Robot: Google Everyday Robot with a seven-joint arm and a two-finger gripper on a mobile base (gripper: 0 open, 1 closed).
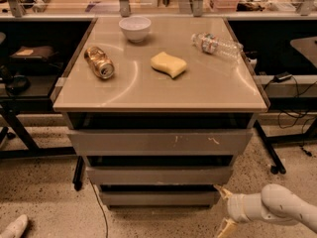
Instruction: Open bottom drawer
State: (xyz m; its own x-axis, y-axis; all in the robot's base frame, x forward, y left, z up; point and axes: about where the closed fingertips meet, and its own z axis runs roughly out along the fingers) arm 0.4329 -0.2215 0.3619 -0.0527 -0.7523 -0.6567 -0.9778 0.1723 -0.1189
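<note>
The bottom drawer [158, 198] is the narrowest plain grey front, lowest of three under the tan tabletop, just above the floor. I see no tray pulled out from it. My gripper [223, 209] is at the lower right, on a white arm, just to the right of the bottom drawer's right end. Its two yellowish fingertips [221, 191] stand apart, one above the other, with nothing between them. The upper fingertip is close to the drawer's right corner; I cannot tell whether it touches.
Above it are the mid-width front [158, 175] and the widest, scratched front [161, 142]. On the tabletop [218, 90] lie a white bowl [134, 28], a tipped can [99, 62], a yellow sponge [169, 64] and a plastic bottle [216, 45]. Black table legs and cables stand at both sides.
</note>
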